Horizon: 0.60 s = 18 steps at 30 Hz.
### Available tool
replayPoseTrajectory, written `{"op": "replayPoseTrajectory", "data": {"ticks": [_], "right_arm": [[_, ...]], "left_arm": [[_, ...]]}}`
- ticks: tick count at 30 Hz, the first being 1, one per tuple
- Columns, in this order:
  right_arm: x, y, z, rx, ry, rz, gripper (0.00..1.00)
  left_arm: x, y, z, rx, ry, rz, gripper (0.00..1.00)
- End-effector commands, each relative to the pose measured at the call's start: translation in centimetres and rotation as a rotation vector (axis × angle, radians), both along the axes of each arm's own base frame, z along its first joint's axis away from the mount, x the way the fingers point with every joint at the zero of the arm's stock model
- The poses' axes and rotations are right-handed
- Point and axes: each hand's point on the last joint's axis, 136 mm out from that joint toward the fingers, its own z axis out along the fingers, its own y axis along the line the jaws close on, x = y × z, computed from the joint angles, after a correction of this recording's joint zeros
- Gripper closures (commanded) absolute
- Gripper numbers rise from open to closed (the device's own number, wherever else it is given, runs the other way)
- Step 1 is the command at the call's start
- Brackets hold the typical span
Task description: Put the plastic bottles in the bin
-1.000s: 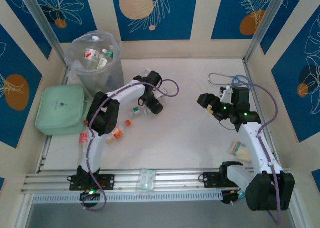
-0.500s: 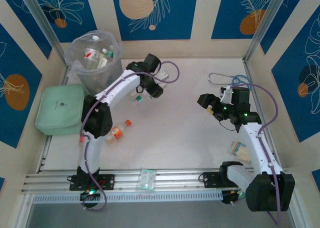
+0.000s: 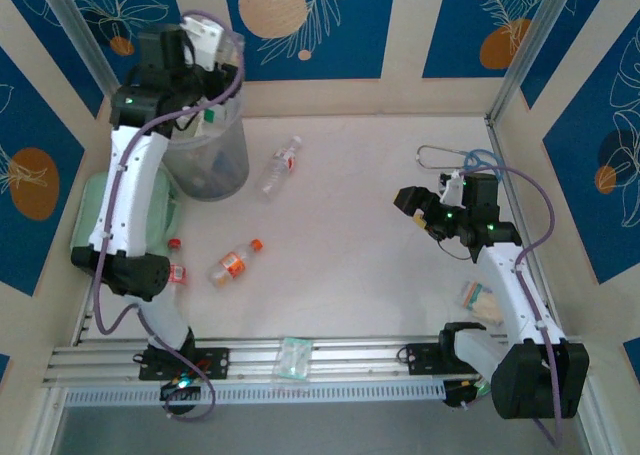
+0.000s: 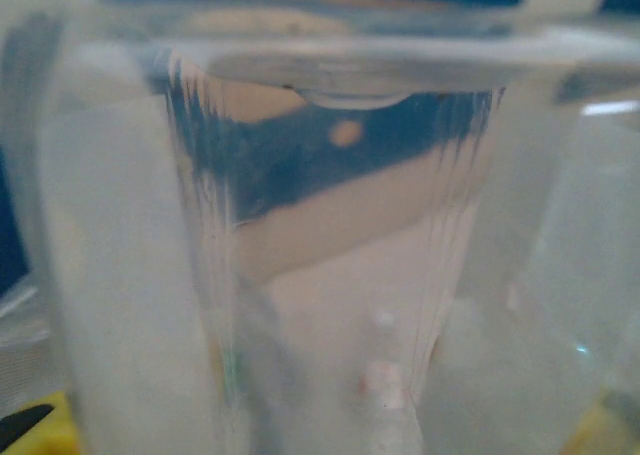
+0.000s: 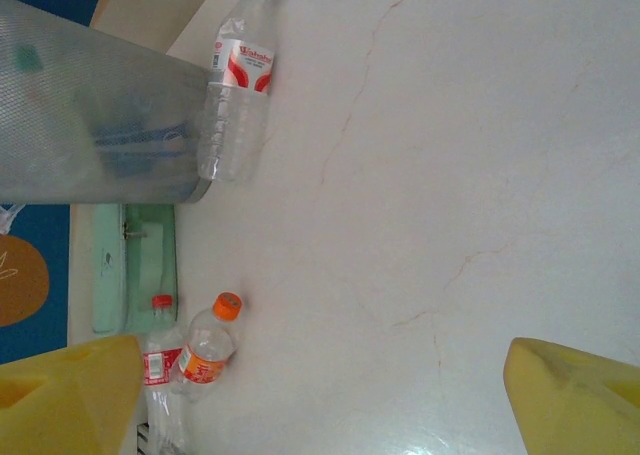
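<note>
Enclosing cream tabletop, blue floral wall panels, scattered bottles

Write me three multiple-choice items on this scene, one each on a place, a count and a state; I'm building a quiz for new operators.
1. Where does the orange-capped bottle lie?
A. on the green box
B. on the table
C. on the rail

2. How many bottles lie on the table?
A. one
B. three
C. six

3. How does the right claw stand?
A. open, empty
B. shut on a bottle
C. shut, empty

Answers:
1 B, it lies on bare tabletop.
2 B, the orange-capped bottle, a red-capped bottle beside it and a red-labelled bottle by the bin.
3 A, in the right wrist view its yellow fingers stand wide apart with nothing gripped between them.
</note>
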Motion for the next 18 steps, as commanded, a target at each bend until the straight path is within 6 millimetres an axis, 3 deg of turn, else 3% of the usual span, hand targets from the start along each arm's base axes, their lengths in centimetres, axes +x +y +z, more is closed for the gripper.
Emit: {"op": "replayPoseTrajectory", "data": {"ticks": [1, 5, 9, 18], "right_arm": [[-0.2, 0.2, 0.1, 0.009, -0.003, 0.022, 0.07], [-0.3, 0.3, 0.0, 0.014, -0.001, 0.024, 0.07], [-0.4, 0.3, 0.0, 0.014, 0.002, 0.023, 0.07], [-0.2, 0.5, -0.2, 0.018, 0.010, 0.025, 0.07]], "left_arm": [[2.3, 2.1, 0.7, -0.045, -0.045, 0.092, 0.47], [4.7, 4.4, -0.4, -0.030, -0.038, 0.146, 0.47], [6.6, 5.6, -3.7, 0.003, 0.058, 0.155, 0.45], [7.4, 8.0, -10.0, 0.138, 0.219, 0.168, 0.41]]}}
